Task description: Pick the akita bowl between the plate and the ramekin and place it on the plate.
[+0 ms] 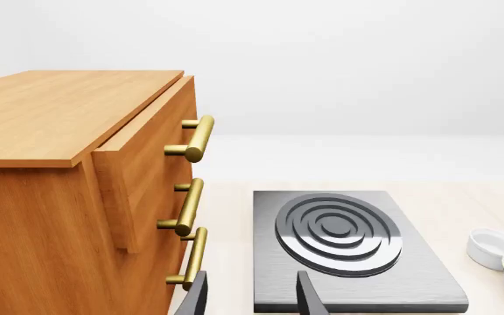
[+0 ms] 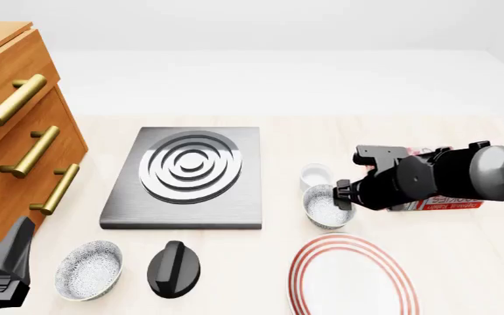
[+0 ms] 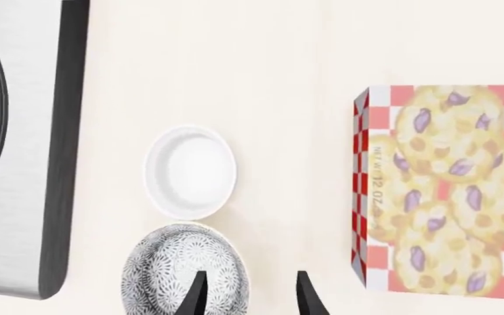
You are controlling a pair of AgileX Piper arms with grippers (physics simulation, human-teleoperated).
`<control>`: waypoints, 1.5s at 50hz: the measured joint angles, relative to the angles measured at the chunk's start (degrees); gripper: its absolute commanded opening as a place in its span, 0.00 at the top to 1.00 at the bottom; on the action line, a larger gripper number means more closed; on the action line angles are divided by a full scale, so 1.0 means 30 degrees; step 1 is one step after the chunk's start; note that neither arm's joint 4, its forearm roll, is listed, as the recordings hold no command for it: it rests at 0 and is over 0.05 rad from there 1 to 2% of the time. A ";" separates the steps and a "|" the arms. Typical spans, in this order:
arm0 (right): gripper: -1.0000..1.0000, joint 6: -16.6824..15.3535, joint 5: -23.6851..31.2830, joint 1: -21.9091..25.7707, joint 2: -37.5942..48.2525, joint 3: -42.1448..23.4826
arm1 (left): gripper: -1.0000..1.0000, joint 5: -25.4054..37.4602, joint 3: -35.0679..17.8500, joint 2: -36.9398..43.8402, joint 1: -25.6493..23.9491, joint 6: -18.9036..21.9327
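The akita bowl, speckled white inside with a dark rim, sits between the small white ramekin behind it and the red-ringed plate in front. My right gripper hovers open at the bowl's right rim. In the right wrist view one of its fingers is over the akita bowl and the other is outside the rim, with the ramekin just beyond. My left gripper stands open and empty at the front left, and its fingers point toward the stove.
A twin speckled bowl and a black knob lie at the front left. A grey stove plate occupies the middle. A wooden drawer cabinet with brass handles stands at the left. A cookie box lies behind my right arm.
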 measured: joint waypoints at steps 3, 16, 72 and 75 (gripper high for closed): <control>0.00 -0.0008 -0.0056 0.0030 0.0079 0.0017 | 0.00 0.0000 0.0000 0.0000 0.0000 0.0000; 0.00 -0.0095 -0.0196 0.0060 0.0215 0.0049 | 0.00 0.0000 0.0000 0.0000 0.0000 0.0000; 1.00 -0.1423 0.1308 0.0359 -0.3024 0.0352 | 0.00 -0.0240 -0.0461 0.0474 0.0402 -0.0299; 1.00 -0.1491 0.1593 0.0320 -0.3520 0.0324 | 0.00 -0.0234 -0.0462 0.0467 0.0406 -0.0301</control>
